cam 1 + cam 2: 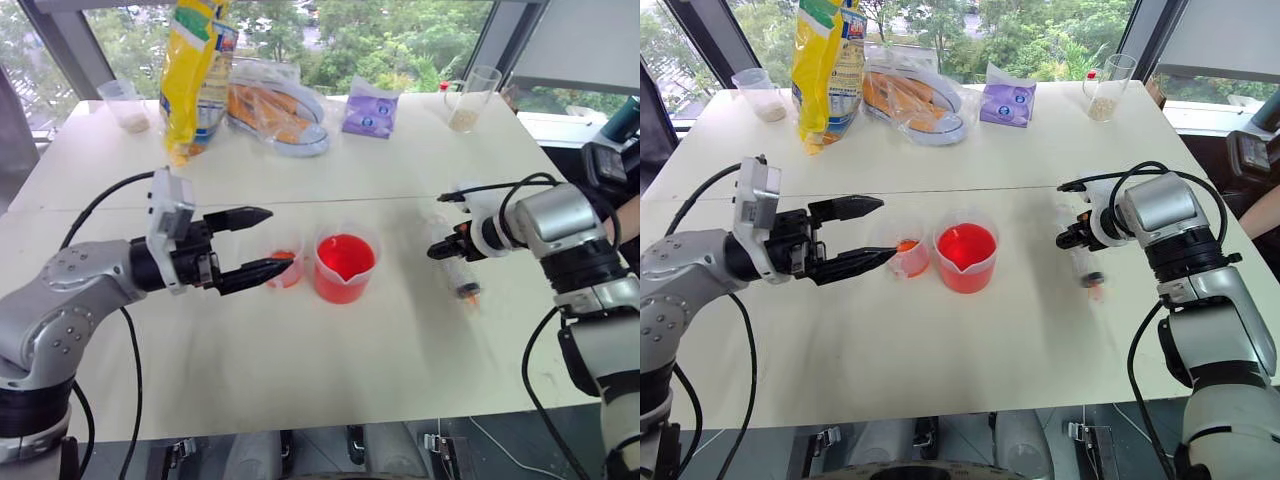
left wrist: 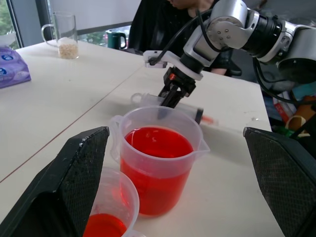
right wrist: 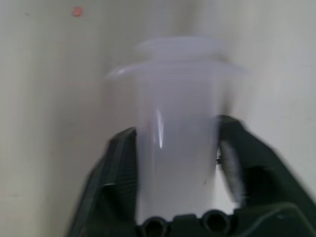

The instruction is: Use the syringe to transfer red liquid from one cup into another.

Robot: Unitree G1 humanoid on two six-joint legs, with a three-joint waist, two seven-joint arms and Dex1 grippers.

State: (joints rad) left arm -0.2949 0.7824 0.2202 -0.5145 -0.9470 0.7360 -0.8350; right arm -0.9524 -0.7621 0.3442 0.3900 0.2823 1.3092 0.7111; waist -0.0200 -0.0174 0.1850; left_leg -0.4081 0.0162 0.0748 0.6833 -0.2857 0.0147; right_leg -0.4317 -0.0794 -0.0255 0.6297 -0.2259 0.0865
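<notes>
Centrally on the white table [image 1: 330, 370] stand the beaker [image 1: 345, 268] and, touching its left side, the smaller cup [image 1: 287, 268]; broad bare tabletop lies all around them, most of all toward the near edge. The beaker is clear plastic, wide, with a pouring spout, and holds bright red liquid [image 2: 158, 143] well up its wall. The cup is narrower, clear too, with a shallow orange-red pool at its bottom.

Right of the beaker, with open table between, the syringe [image 1: 462, 275] lies flat, its thick see-through barrel running near to far, its orange tip toward the near edge. The right gripper [image 1: 447, 247] points steeply down on its far part; in the right wrist view the two black fingers [image 3: 118, 168] stand either side of the pale barrel, closing on it, with the flange beyond them.

The left gripper [image 1: 258, 243] hangs level just left of the cup, its textured black fingers spread wide and gripping nothing; the nearer tip sits in front of the cup's rim, and whether they touch I cannot tell.

Along the far edge sit a yellow bag [image 1: 195, 75], a crinkled clear packet [image 1: 277, 115], a purple pouch [image 1: 370, 108] and two clear cups with beige grains [image 1: 470, 100], well apart from the working space. A seam line crosses the table just beyond the beaker.
</notes>
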